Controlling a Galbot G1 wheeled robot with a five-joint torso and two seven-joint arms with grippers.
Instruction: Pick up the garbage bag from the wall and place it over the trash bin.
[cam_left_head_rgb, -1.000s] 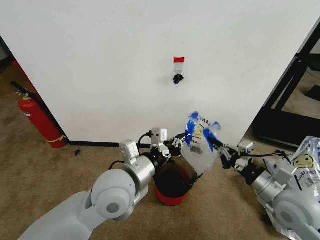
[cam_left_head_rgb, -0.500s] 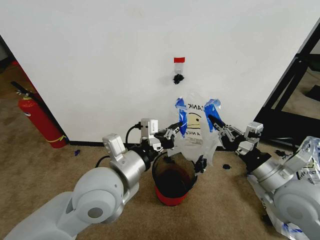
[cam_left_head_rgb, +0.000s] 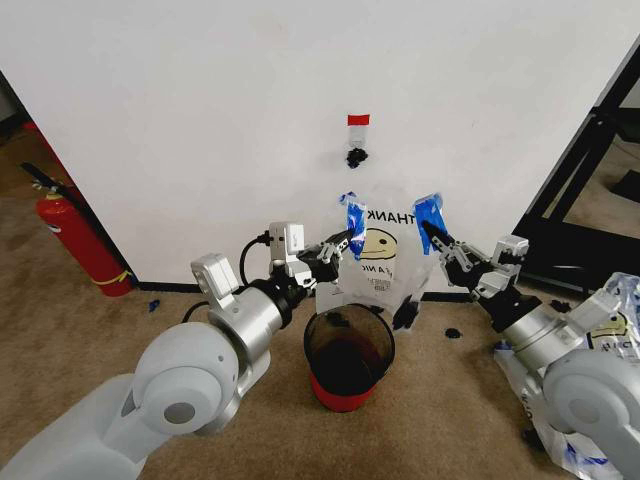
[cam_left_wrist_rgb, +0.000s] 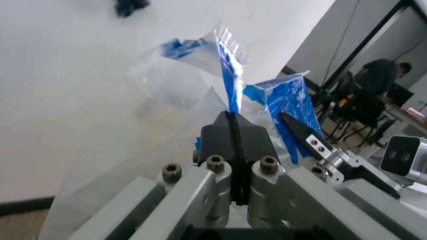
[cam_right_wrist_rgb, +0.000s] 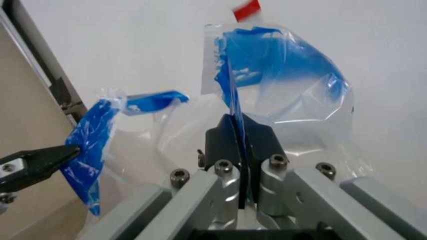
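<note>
Clear smiley-face garbage bag (cam_left_head_rgb: 383, 258), blue handles clamped in left gripper (cam_left_head_rgb: 345, 241) and right gripper (cam_left_head_rgb: 428, 232), above black wire-mesh trash bin (cam_left_head_rgb: 347, 345).

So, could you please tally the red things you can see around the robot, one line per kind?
Red fire extinguisher: 1
Red tape tag on the wall: 1
Red base of the trash bin: 1
Total: 3

Both arms fwd, left gripper (cam_left_head_rgb: 345, 240) & right gripper (cam_left_head_rgb: 430, 232) clamped tight.
</note>
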